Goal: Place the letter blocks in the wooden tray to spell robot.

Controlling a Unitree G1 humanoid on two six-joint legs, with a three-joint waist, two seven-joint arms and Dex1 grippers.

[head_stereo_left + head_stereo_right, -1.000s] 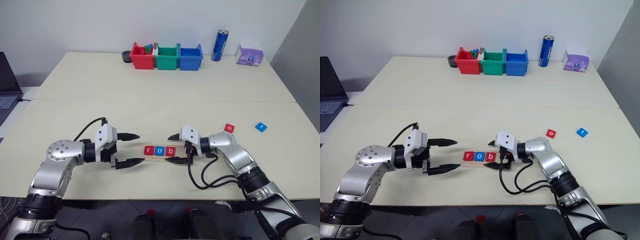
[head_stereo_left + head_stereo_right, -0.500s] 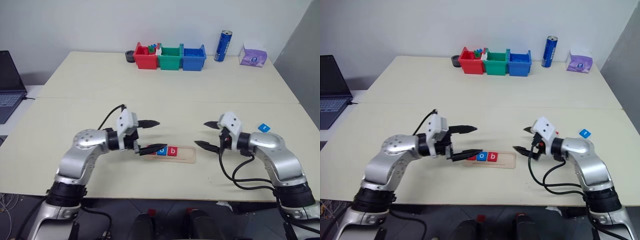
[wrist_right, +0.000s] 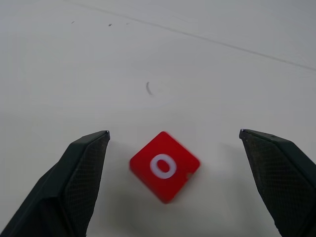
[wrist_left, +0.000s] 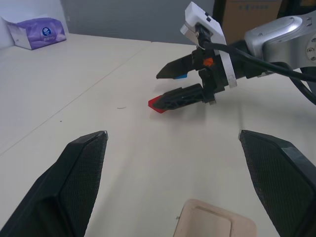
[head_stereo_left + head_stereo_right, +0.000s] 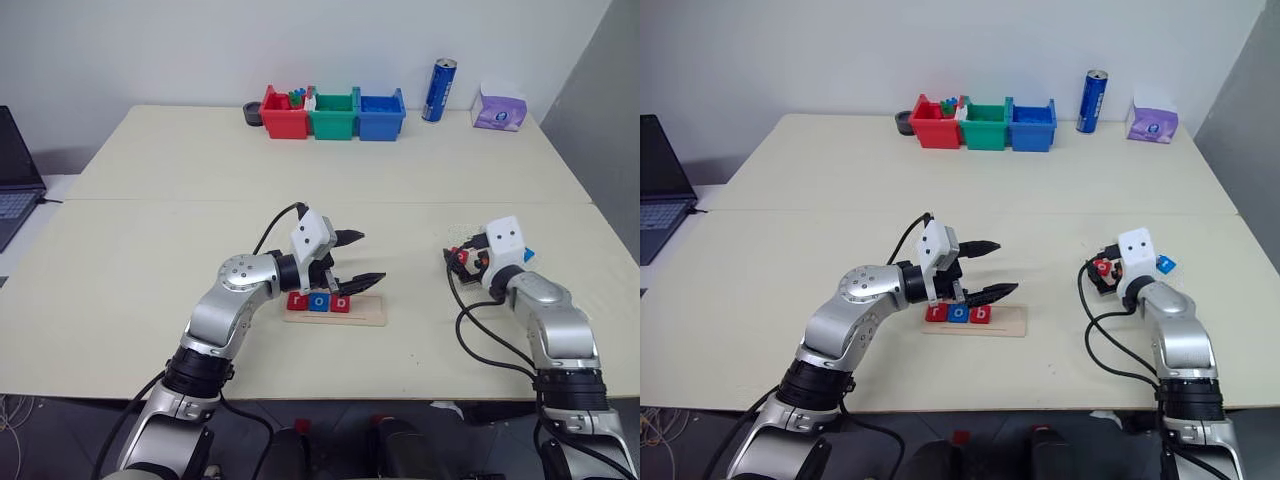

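The wooden tray (image 5: 362, 314) lies at the table's near middle with three letter blocks in its left part: red r (image 5: 297, 300), blue o (image 5: 318, 301) and red b (image 5: 340, 302). My left gripper (image 5: 364, 258) hovers open just above and behind them, pointing right, nothing between its fingers. To the right, a red o block (image 3: 164, 165) lies flat on the table between the open fingers (image 3: 84, 182) of my right gripper (image 3: 173, 133), untouched. A blue block (image 5: 527, 256) peeks out behind that gripper's white housing. The left wrist view shows the right gripper (image 4: 173, 84) over the red block (image 4: 157, 104).
Red (image 5: 284, 112), green (image 5: 333, 113) and blue bins (image 5: 381, 113) stand at the far edge, with a blue can (image 5: 437, 90) and a purple tissue pack (image 5: 500, 110) to their right. A laptop (image 5: 15, 170) sits off the left edge.
The left gripper has moved right, from beside the tray's left end to over the lettered blocks. The right gripper has swung right, away from the tray, to straddle the red o block.
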